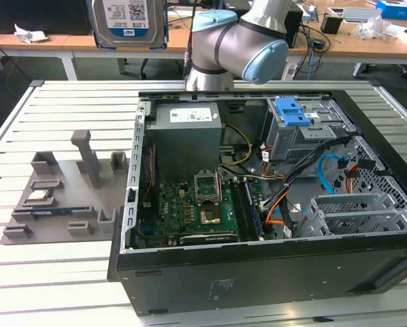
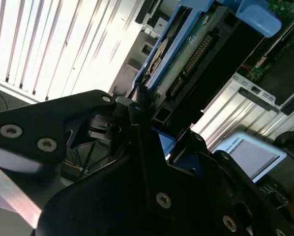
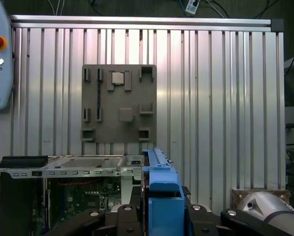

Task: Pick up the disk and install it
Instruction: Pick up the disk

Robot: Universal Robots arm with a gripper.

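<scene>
- Disk (image 1: 128,20), one: aloft, label facing the exterior camera, at the exterior view's upper left.
- Gripper (image 2: 146,114), one: clamped tight on the disk's blue caddy edge in the second wrist view.
- Open computer case (image 1: 258,272), one; blue-latched drive cage (image 1: 293,143) inside, one; grey fixture plate (image 1: 67,191), one.

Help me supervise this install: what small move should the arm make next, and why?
Probably carry the disk toward the exterior view's right, until it is over the blue-latched drive cage. The gripper holds it clamped in the air, well to the exterior view's left of that cage.
</scene>
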